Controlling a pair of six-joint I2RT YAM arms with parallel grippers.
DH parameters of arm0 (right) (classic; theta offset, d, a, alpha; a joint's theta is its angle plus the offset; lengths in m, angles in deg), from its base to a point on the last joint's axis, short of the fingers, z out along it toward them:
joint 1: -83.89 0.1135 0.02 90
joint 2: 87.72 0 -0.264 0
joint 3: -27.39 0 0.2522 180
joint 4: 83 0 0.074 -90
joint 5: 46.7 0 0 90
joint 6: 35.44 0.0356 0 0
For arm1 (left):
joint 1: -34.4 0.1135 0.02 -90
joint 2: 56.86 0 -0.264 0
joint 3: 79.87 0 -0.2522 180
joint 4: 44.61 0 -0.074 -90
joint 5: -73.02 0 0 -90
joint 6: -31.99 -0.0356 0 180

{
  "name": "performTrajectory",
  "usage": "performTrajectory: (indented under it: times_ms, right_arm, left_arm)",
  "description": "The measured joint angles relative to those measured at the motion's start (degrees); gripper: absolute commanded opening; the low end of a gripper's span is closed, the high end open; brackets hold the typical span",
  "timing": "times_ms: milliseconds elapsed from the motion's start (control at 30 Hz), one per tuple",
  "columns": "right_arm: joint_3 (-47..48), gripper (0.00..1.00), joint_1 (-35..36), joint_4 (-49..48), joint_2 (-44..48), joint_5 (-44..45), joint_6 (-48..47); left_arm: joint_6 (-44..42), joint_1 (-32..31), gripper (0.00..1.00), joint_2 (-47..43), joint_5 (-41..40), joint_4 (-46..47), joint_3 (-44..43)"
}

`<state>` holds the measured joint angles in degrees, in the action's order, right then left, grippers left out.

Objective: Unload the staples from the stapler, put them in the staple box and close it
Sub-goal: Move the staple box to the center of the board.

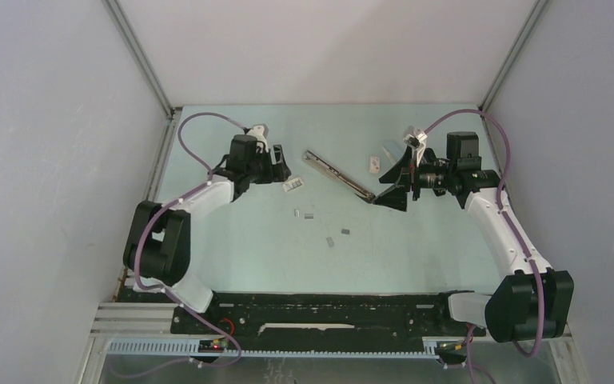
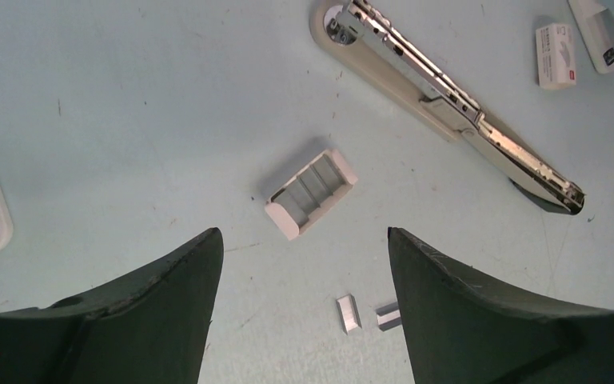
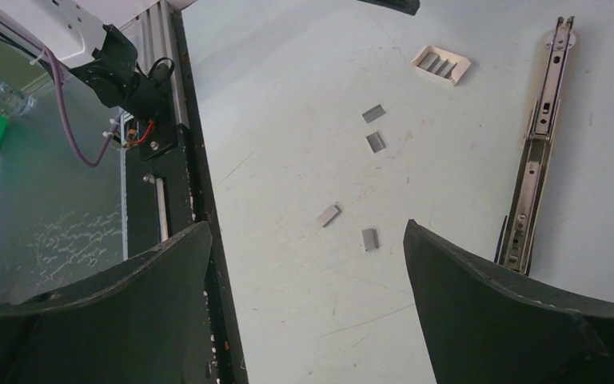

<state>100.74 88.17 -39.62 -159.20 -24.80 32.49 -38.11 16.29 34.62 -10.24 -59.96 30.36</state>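
left gripper: fingers stand apart with nothing between them. it hangs low over the table, pointed down at a small white ribbed tray. the tray lies just beyond the fingertips and is not touched.

right gripper: fingers are spread wide and empty, held above the table.

staples: four short silvery strips lie loose on the table in two pairs, between the two arms and on the near side of the stapler. two of them lie just under the left gripper. whether the grey ribs inside the tray are further strips cannot be told.

stapler: it lies opened out flat, its metal magazine rail exposed along its length. in the top view one end sits close beside the right gripper. whether any strip sits in the rail cannot be told from these views. a staple box lies beyond it, apart.

assessment: unloading appears well advanced. neither arm is on the stapler, and the left arm is lined up on the tray, so the step in hand looks like handling what has come out.

next move, as judged: lower the left fingers squarely either side of the tray before closing. the tray is light and likely to skid or tip if caught on one corner. the rail also needs a closer look.
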Motion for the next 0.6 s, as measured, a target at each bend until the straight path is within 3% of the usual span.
performTrajectory:
  times_ms: [600]
  right_arm:
    - [0.0, 1.0, -0.13, 0.35, 0.0, -0.7, -0.35]
  left_arm:
    - [1.73, 3.48, 0.72, 10.16, 5.66, -4.17, -10.34]
